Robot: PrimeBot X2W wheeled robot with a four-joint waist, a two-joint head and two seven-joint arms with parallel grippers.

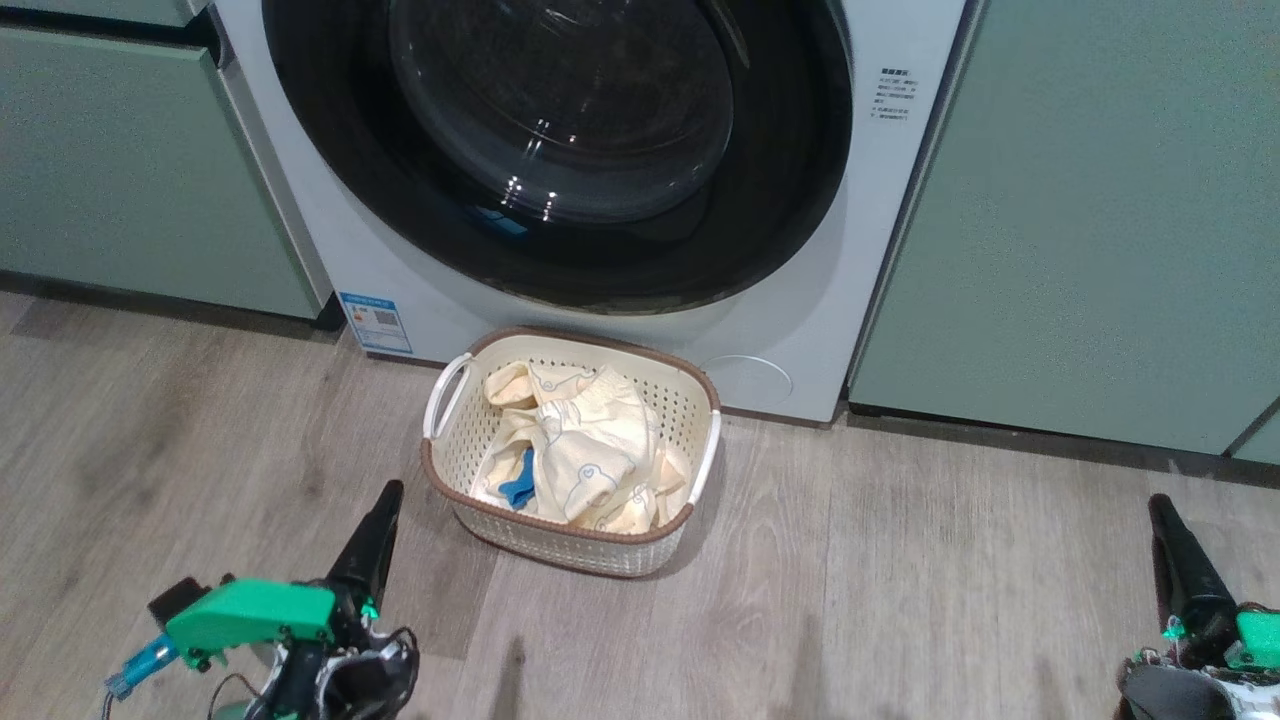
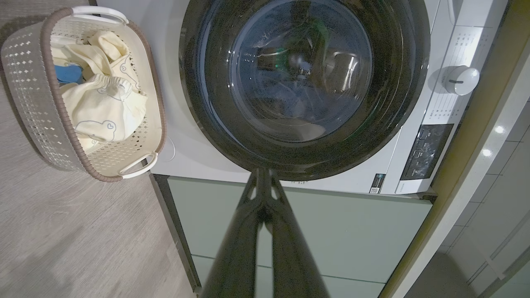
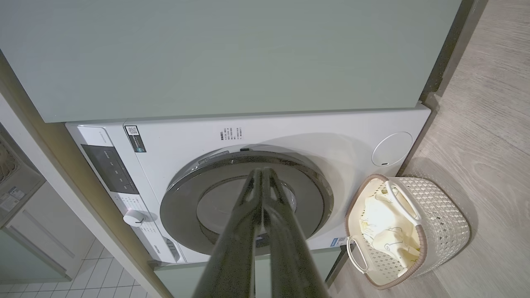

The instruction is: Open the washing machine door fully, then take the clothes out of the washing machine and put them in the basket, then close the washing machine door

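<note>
The white washing machine (image 1: pixel 800 330) stands between sage-green cabinets, and its black-rimmed round door (image 1: pixel 560 150) lies flat against its front, shut. On the floor right in front sits the cream basket (image 1: pixel 470 440) with the pale yellow clothes (image 1: pixel 575 450) and a small blue piece heaped inside. My left gripper (image 1: pixel 385 495) hangs low at the basket's left, shut and empty. My right gripper (image 1: pixel 1160 505) is far right over the floor, shut and empty. The left wrist view faces the door (image 2: pixel 302 91) with the basket (image 2: pixel 49 124) at the side. The right wrist view shows door (image 3: pixel 198 198) and basket (image 3: pixel 439 219).
Sage-green cabinet fronts (image 1: pixel 1080 220) flank the washer on both sides. Wood-look floor (image 1: pixel 900 600) spreads around the basket. The washer's control panel with a white dial (image 2: pixel 459 78) is in the left wrist view.
</note>
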